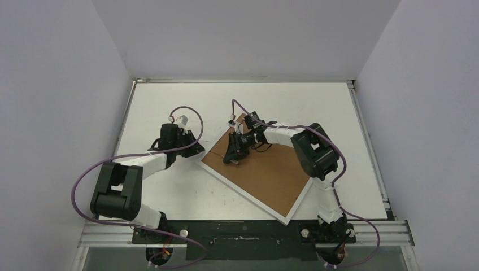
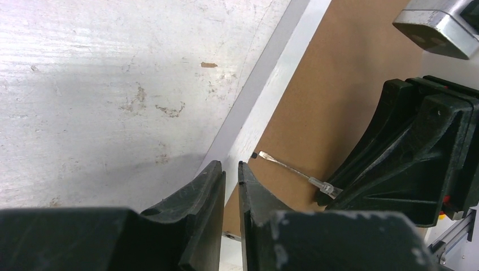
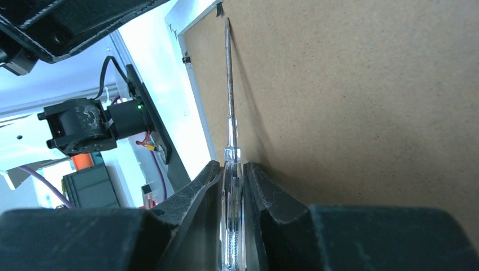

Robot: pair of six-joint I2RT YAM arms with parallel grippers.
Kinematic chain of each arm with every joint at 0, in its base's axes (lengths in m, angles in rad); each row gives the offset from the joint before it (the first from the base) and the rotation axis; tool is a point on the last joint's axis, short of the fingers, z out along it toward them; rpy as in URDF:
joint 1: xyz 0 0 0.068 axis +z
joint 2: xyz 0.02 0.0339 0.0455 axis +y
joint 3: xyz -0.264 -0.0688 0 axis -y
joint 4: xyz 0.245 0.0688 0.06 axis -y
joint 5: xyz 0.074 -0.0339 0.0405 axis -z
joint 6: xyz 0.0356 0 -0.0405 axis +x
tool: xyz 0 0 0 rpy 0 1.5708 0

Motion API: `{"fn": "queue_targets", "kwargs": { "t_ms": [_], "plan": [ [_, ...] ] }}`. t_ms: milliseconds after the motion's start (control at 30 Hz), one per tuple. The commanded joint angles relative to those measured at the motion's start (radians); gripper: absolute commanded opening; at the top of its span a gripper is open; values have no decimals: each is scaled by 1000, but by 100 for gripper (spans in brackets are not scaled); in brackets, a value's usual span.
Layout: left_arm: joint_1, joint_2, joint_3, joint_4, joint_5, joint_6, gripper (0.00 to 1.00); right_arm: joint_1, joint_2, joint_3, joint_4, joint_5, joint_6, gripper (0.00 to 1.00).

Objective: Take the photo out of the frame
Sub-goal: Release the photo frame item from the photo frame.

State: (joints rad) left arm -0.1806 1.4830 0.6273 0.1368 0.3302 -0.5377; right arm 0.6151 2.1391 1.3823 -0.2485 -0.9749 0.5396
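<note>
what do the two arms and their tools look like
The left arm and right arm share a build: bulky black joint housings linked by white segments, a purple cable looping along each. The left tool and right tool are black, with paired wedge-shaped fingers, matte and scuffed.

Left hand (image 2: 230,167) narrowly parted, right hand (image 3: 231,167) clamped.

Robot lab cell: white table (image 1: 169,192) between plain white walls (image 1: 56,84), aluminium mounting rail (image 1: 390,228).

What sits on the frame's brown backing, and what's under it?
A slim screwdriver, gripped by the right gripper, angles across the backing toward its edge. Anything underneath, the photo included, is hidden.
</note>
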Motion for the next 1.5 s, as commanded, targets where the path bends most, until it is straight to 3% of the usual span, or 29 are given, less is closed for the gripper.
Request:
{"fn": "queue_targets", "kwargs": {
  "t_ms": [0, 1133, 1467],
  "plan": [
    [9, 19, 26, 58, 35, 15, 14, -14, 17, -18, 51, 2, 42, 5],
    [15, 36, 36, 78, 70, 10, 11, 6, -31, -76, 41, -42, 26, 5],
    [16, 44, 35, 84, 82, 8, 11, 5, 24, -17, 55, -53, 45, 5]
  ]
}}
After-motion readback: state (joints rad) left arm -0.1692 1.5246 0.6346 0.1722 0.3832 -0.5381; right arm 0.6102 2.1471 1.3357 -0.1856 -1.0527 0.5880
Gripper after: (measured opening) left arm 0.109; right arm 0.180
